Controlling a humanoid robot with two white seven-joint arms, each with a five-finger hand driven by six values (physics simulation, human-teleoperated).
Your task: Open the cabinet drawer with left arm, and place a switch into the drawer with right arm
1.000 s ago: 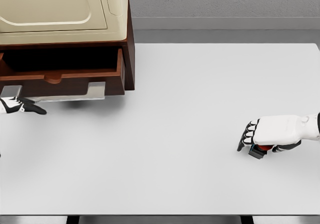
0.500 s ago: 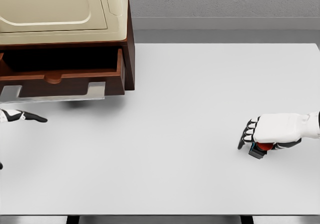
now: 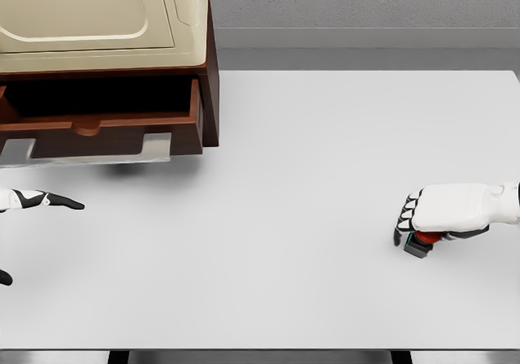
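Note:
The wooden cabinet (image 3: 210, 80) stands at the table's back left, with a cream appliance on top. Its drawer (image 3: 97, 125) is pulled out, and the dark inside shows above the front panel. My left hand (image 3: 36, 201) pokes in at the left edge, below the drawer and apart from it, with one finger stretched out flat. The switch (image 3: 422, 244), a small dark block with a red part, lies near the right edge of the table. My right hand (image 3: 414, 226) lies over it, its fingers curled down around it and hiding most of it.
The white table (image 3: 284, 177) stretches between the drawer and the switch with nothing on it. Grey metal brackets (image 3: 157, 145) stick out under the drawer front. A grey wall runs behind the table's far edge.
The left hand has dropped away from the drawer toward the table's front. The right hand's fingers have curled tighter over the switch, and hand and switch stayed where they were.

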